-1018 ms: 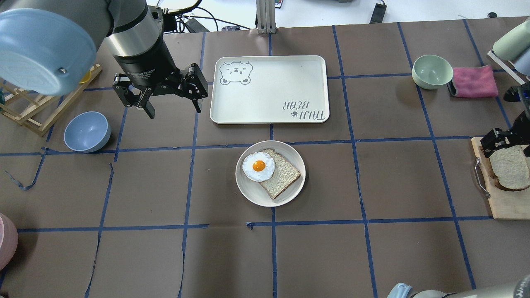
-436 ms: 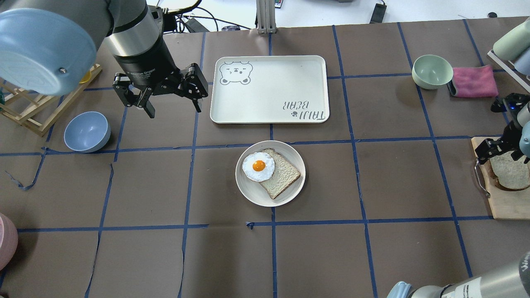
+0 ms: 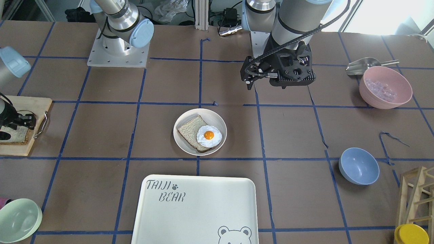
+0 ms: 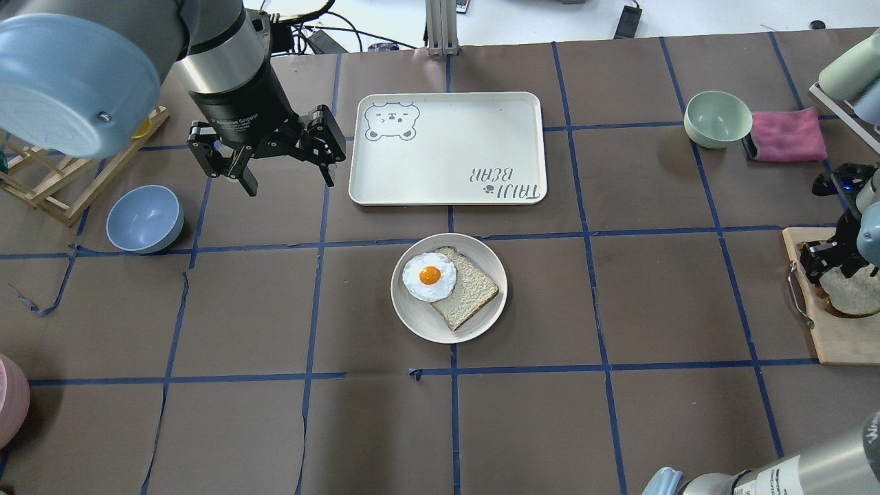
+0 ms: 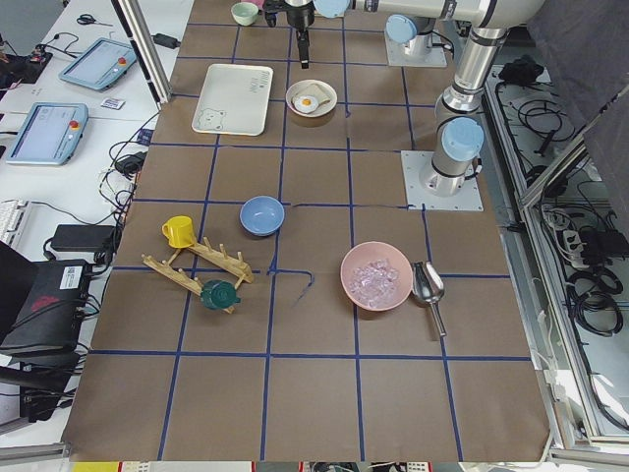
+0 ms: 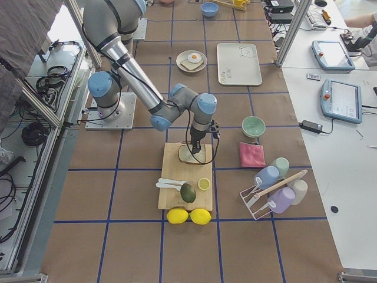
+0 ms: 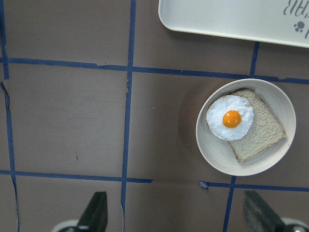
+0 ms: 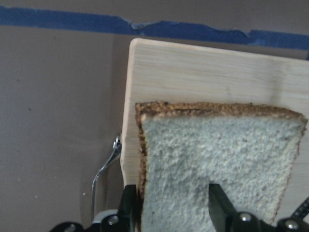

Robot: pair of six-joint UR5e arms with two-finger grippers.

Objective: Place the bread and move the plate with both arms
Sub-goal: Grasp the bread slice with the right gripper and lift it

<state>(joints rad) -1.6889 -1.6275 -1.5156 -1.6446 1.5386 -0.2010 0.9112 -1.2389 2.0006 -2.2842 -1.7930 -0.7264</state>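
Closing on the pale grey-beige, dark-crusted bread [image 8: 212, 150], the right tool [image 8: 171, 203] is not yet clamped; the left tool [image 4: 290, 184] gapes.

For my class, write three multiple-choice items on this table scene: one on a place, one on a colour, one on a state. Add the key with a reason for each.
1. Where does the loose slice of wholemeal bread with the brown crust lie?
A. on the cream tray
B. on the pale wooden cutting board
C. in the blue bowl

2. What colour is the round bowl beside the folded pink cloth?
A. yellow
B. red
C. mint green

3. How is the left arm's black two-finger tool?
A. shut on the plate
B. open and empty
C. shut on a bowl

Key:
1 B, the right wrist view shows the slice lying on the board.
2 C, the overhead view shows it pale green.
3 B, its fingers stand wide apart with nothing between them.
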